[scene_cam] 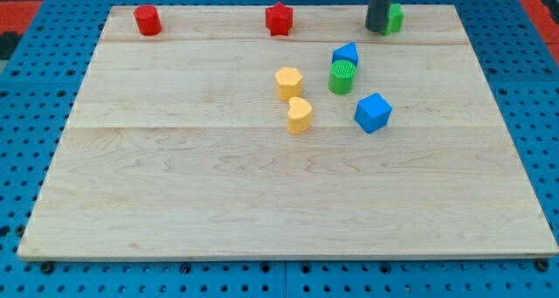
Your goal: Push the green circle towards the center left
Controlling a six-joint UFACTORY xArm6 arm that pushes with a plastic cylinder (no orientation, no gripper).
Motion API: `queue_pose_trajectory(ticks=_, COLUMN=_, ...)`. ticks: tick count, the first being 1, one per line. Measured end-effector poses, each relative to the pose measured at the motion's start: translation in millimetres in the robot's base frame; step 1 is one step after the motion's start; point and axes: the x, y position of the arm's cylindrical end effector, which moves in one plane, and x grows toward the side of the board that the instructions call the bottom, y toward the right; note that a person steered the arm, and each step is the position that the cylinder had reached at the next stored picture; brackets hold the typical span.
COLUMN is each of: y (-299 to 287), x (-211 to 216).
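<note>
Straight dark cyl. rod [377,27]

Tabletop [262,211]: light wooden board on blue pegboard.
Red blocks [148,20] [279,19]: along the top edge, well apart.
Yellow blocks [288,83] [300,115]: near centre, just beside each other.
Blue blocks [346,55] [373,113]: right of centre.
Green block [396,18]: top edge, partly hidden.

Green circle [341,76], a short ribbed cylinder, standing upright on the table [262,202] right of centre, near the view's top, touching a blue block [346,54] behind.
</note>
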Motion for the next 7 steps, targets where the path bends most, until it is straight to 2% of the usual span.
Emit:
queue_pose_trajectory(ticks=2, y=0.2, x=0.0)
queue_pose_trajectory(ticks=4, y=-0.3, x=42.5)
queue_pose_trajectory(ticks=6, y=-63.4, x=59.2)
queue_pose_trajectory(ticks=7, y=-39.7, x=85.2)
